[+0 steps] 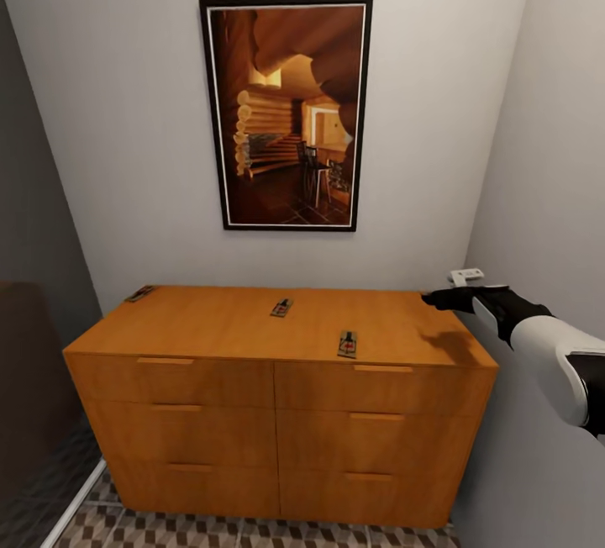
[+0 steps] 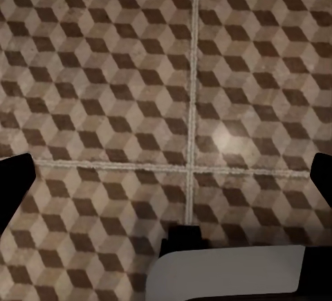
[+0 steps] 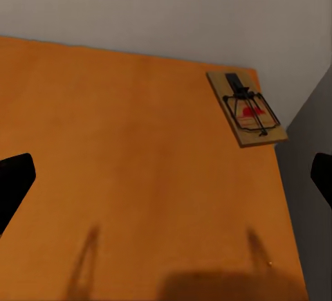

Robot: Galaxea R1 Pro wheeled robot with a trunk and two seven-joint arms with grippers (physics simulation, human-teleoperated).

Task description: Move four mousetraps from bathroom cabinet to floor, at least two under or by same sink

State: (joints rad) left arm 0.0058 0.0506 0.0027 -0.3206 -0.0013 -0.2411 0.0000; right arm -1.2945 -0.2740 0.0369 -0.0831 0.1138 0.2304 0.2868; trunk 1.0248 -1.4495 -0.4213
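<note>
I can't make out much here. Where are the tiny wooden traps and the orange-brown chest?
Tan wooden mousetrap [image 3: 246, 108], right wrist view: its black wire spring.
Orange-brown wooden cabinet [image 1: 218, 321], head view: flat top.

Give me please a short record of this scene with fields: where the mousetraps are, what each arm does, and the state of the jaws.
Cabinet: against the wall, drawers closed
Mousetraps on the cabinet top: far-left corner, centre, near the front edge, far-right corner
Right gripper: above the cabinet's right end, jaws open, holding nothing
Left gripper: pointing down at the bathroom floor, jaws open
Mousetraps on the floor: none seen
</note>
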